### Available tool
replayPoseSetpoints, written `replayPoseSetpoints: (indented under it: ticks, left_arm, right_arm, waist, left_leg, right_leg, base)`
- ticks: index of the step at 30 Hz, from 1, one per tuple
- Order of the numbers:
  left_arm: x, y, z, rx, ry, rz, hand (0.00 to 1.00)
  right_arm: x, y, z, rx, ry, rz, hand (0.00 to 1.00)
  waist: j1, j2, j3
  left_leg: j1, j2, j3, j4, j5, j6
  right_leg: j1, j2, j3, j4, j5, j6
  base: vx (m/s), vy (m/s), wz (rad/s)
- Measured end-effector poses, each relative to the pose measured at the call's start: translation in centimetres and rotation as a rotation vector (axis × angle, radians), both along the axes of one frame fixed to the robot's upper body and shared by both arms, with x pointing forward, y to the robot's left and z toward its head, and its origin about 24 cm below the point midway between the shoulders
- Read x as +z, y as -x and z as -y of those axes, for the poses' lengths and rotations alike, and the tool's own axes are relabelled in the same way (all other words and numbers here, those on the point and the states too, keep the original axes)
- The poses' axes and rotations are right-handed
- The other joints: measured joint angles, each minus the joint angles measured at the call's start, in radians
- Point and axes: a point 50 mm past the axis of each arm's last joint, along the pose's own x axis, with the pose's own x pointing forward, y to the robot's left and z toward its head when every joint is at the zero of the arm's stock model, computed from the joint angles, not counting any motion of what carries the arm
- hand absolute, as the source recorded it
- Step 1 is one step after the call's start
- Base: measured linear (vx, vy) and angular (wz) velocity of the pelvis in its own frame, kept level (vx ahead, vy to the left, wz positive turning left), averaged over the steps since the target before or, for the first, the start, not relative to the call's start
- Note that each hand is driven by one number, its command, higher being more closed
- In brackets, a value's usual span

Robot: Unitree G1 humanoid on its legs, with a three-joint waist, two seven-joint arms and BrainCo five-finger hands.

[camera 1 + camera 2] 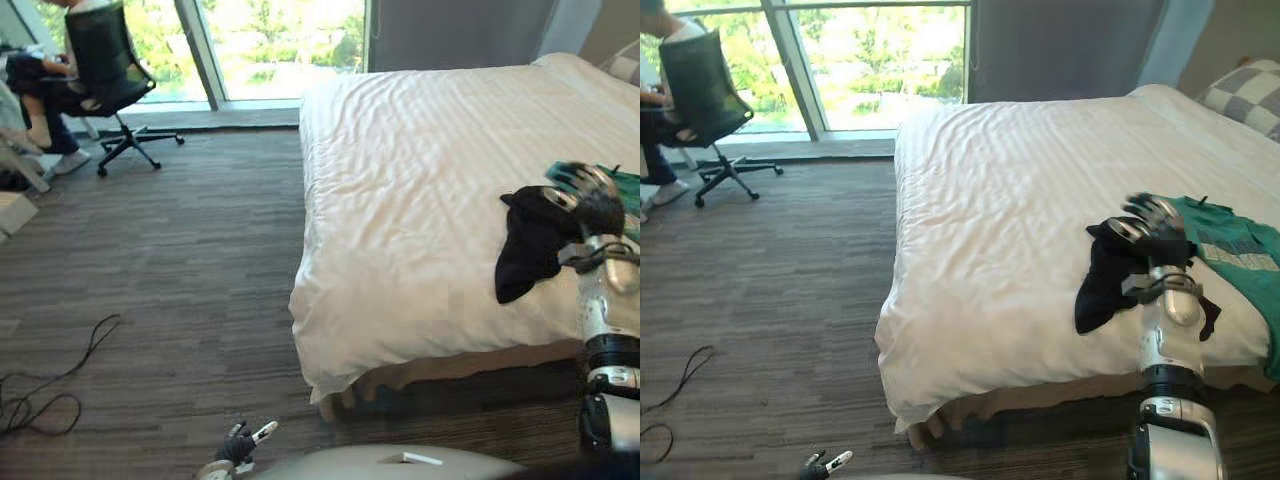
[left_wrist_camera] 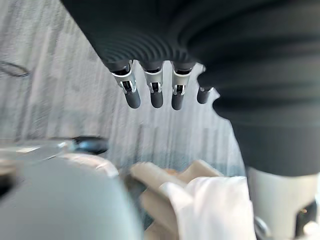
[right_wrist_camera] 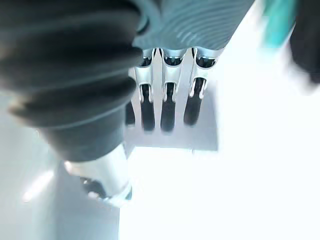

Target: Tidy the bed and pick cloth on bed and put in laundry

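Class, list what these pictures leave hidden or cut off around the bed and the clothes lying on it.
1. Black cloth: right eye view, partly hidden behind the right hand and its arm; whether they touch cannot be told.
2. Green shirt: right eye view, cut off by the right edge.
3. Checked pillow: same view, cut off by the right edge.

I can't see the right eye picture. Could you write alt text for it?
The robot's right hand, fingers open, hangs over a crumpled black cloth near the edge of a white-covered bed, a teal green shirt beside it. A grey checked pillow lies at the far corner; a black office chair stands by the window.
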Motion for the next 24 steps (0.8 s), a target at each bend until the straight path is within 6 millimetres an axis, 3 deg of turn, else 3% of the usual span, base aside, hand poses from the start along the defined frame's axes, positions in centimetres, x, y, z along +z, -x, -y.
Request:
replayPoseSetpoints:
  ticks: [1, 3, 4, 7, 8, 10, 11, 13, 17, 20, 24]
  left_arm:
    - [-0.1, 0.3, 0.0, 0.011, 0.01, -0.009, 0.0]
    - [-0.1, 0.8, 0.1, 0.069, 0.043, -0.012, 0.0]
    - [0.0, 0.5, 0.1, 0.077, 0.048, 0.002, 0.0]
    - [0.2, -0.2, 0.6, 0.142, 0.077, 0.077, 0.0]
    - [0.3, -0.2, 0.7, 0.144, 0.078, 0.084, 0.0]
    - [0.7, -1.1, 0.9, 0.121, 0.078, 0.142, 0.0]
    - [0.7, -1.3, 0.9, 0.118, 0.078, 0.15, 0.0]
    - [1.5, -3.1, 0.8, 0.091, 0.082, 0.234, 0.0]
    - [3.0, -6.4, 0.1, 0.069, 0.111, 0.376, 0.0]
    - [4.3, -8.6, 0.2, 0.056, 0.157, 0.485, 0.0]
    - [5.4, -10.9, 1.2, 0.039, 0.228, 0.587, 0.0]
  right_arm:
    - [0.4, 0.0, -1.9, 0.083, 0.014, 0.033, 1.0]
    - [0.6, 0.2, -8.9, 0.368, 0.028, 0.074, 1.0]
    - [0.3, 0.2, -10.3, 0.42, 0.023, 0.06, 1.0]
    - [-2.1, 0.6, -17.4, 0.649, 0.006, -0.1, 1.0]
    - [-2.2, 0.6, -17.9, 0.663, 0.012, -0.113, 1.0]
    - [-2.1, 0.2, -22.4, 0.753, 0.073, -0.195, 1.0]
    - [-2.0, 0.0, -22.9, 0.755, 0.084, -0.201, 1.0]
    - [-0.6, -1.5, -25.1, 0.728, 0.109, -0.221, 1.0]
    - [3.7, -5.0, -26.3, 0.597, 0.132, -0.187, 1.0]
    - [7.2, -7.1, -24.7, 0.483, 0.081, -0.13, 1.0]
    - [8.9, -8.2, -21.0, 0.34, 0.05, -0.083, 1.0]
  waist:
    - [0.0, -0.001, 0.001]
    - [0.001, -0.005, 0.008]
    - [0.005, -0.005, 0.011]
    - [0.046, -0.006, 0.027]
    - [0.048, -0.007, 0.028]
    - [0.069, -0.007, 0.057]
    - [0.073, -0.007, 0.065]
    - [0.118, -0.008, 0.134]
    - [0.183, -0.015, 0.301]
    - [0.241, -0.011, 0.409]
    - [0.265, 0.011, 0.432]
  left_leg:
    - [0.0, 0.0, -0.003, 0.0, 0.0, 0.0]
    - [0.001, -0.003, -0.006, 0.001, 0.0, 0.0]
    - [0.002, -0.004, -0.008, 0.001, 0.0, 0.0]
    - [-0.007, -0.009, -0.043, 0.001, 0.007, 0.01]
    - [-0.01, -0.01, -0.05, 0.001, 0.009, 0.01]
    - [-0.059, -0.014, -0.111, 0.001, 0.032, 0.016]
    - [-0.066, -0.014, -0.118, 0.001, 0.037, 0.017]
    - [-0.139, -0.009, -0.178, 0.0, 0.062, 0.006]
    - [-0.257, 0.02, -0.262, 0.001, 0.122, -0.013]
    - [-0.348, 0.029, -0.298, 0.001, 0.163, -0.01]
    - [-0.457, 0.017, -0.332, 0.001, 0.194, 0.003]
  right_leg:
    - [0.0, 0.0, 0.0, 0.0, 0.0, 0.0]
    - [0.001, -0.002, -0.003, 0.0, 0.0, 0.0]
    - [0.003, -0.003, -0.005, 0.0, 0.0, 0.0]
    - [0.011, -0.005, -0.036, 0.0, 0.0, 0.0]
    - [0.01, -0.005, -0.039, 0.0, 0.0, 0.0]
    - [-0.002, -0.008, -0.092, 0.004, -0.003, -0.004]
    - [-0.006, -0.008, -0.099, 0.007, -0.004, -0.004]
    - [-0.066, -0.002, -0.147, 0.038, -0.015, -0.014]
    - [-0.164, 0.015, -0.215, 0.083, -0.023, -0.039]
    - [-0.244, 0.025, -0.246, 0.098, -0.018, -0.054]
    - [-0.328, 0.016, -0.284, 0.109, -0.009, -0.051]
  base:
    - [0.04, -0.002, 0.0]
    - [0.02, -0.001, -0.01]
    - [0.0, -0.005, 0.09]
    - [-0.04, -0.015, 0.23]
    - [-0.05, -0.02, 0.45]
    - [-0.08, -0.032, 0.63]
    - [-0.16, -0.042, 0.68]
    - [-0.16, -0.026, 0.68]
    - [-0.14, -0.031, 0.62]
    - [-0.07, -0.042, 0.32]
    - [0.05, 0.008, 0.25]
